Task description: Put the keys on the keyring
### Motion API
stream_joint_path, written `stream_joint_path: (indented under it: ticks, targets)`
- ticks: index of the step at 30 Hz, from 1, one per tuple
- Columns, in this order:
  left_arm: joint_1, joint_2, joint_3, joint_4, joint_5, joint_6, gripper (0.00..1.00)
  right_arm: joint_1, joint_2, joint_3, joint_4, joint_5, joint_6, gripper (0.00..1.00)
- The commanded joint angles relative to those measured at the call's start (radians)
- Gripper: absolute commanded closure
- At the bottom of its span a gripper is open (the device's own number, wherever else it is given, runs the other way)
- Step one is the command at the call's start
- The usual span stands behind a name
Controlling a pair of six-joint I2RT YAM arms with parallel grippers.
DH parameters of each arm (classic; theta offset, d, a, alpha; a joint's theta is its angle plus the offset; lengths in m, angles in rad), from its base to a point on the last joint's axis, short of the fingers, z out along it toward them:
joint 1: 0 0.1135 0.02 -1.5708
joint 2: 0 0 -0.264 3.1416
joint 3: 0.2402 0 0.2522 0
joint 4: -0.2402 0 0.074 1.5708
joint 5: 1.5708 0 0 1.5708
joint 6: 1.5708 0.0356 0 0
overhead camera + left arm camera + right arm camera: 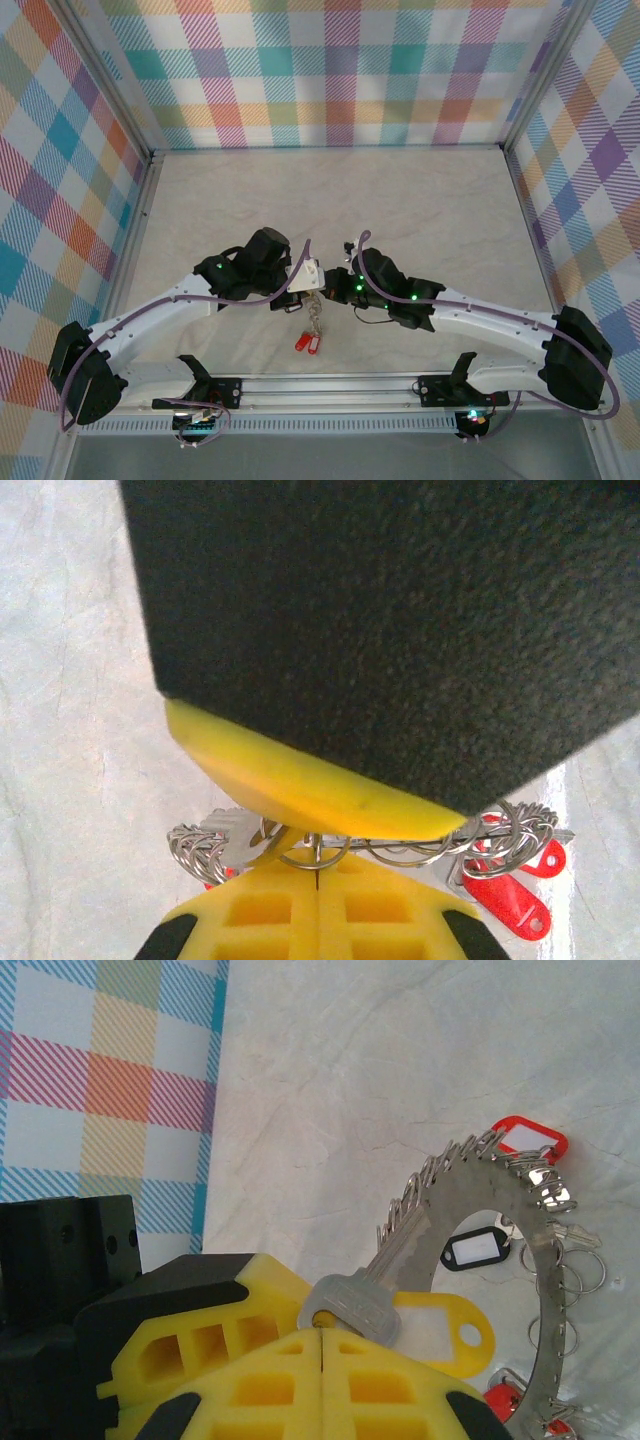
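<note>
My two grippers meet over the middle of the table, left gripper (303,280) and right gripper (335,283). The keyring (316,318) hangs below them with red tags (305,342) at its bottom. In the right wrist view my right gripper (320,1335) is shut on the head of a silver key (352,1307) with a yellow tag (440,1332). The key's blade lies across the keyring's flat silver band (480,1200). In the left wrist view my left gripper (318,875) is shut on a small wire ring (316,856) of the keyring (520,832), seen edge-on.
A black tag (475,1251) and a red tag (527,1140) hang from the keyring. The right gripper's yellow finger (300,780) and black body (380,620) sit close above the left fingers. Bare white tabletop (330,200) stretches to the plaid walls (330,70).
</note>
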Motion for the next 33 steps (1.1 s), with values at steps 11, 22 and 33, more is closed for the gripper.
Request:
stream_joint_path:
  ticks: [11, 22, 33]
  targets:
    - [0.007, -0.105, -0.049, 0.117, 0.061, 0.066, 1.00, 0.010, 0.039, 0.074, -0.080, 0.016, 0.010, 1.00]
    - [0.008, -0.131, -0.046, 0.106, 0.053, 0.145, 1.00, 0.009, 0.051, 0.142, -0.205, -0.037, 0.033, 1.00]
    - [0.012, -0.178, -0.104, 0.197, 0.037, 0.066, 1.00, 0.008, -0.024, 0.092, -0.203, -0.002, 0.050, 1.00]
